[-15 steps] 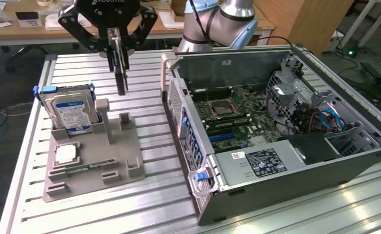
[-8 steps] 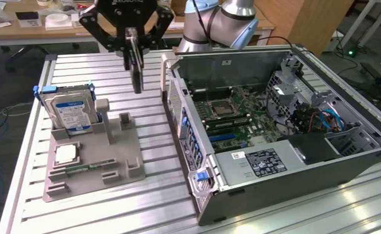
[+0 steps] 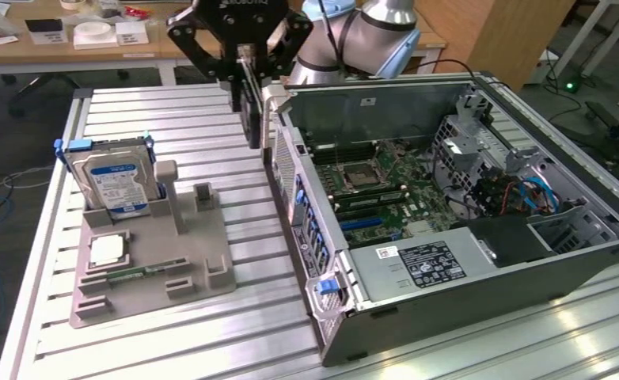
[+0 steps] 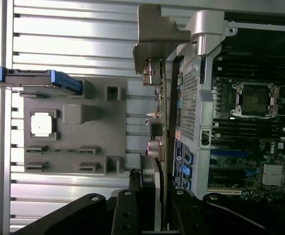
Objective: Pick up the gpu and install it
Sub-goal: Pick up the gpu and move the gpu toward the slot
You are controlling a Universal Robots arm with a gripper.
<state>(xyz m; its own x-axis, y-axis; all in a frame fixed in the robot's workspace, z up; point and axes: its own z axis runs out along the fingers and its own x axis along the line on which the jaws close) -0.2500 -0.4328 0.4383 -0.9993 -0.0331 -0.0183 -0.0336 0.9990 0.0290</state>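
In the exterior view the black two-fingered gripper (image 3: 252,73) hangs over the slatted aluminium table (image 3: 161,111), its jaws clamped narrowly on the gpu (image 3: 252,111), a thin flat black card with a silver metal end bracket, held on edge just beside the rear wall of the open dark grey computer case (image 3: 563,261); a grey plastic holder (image 3: 193,253) carrying a blue-labelled silver hard drive (image 3: 114,178) stands towards the exterior view's left. In the wrist view the gpu (image 4: 166,122) runs edge-on out from the gripper (image 4: 154,196), alongside the case's perforated rear panel

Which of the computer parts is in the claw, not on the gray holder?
The gpu: the claw holds it edge-on beside the case. The hard drive stands in the holder.
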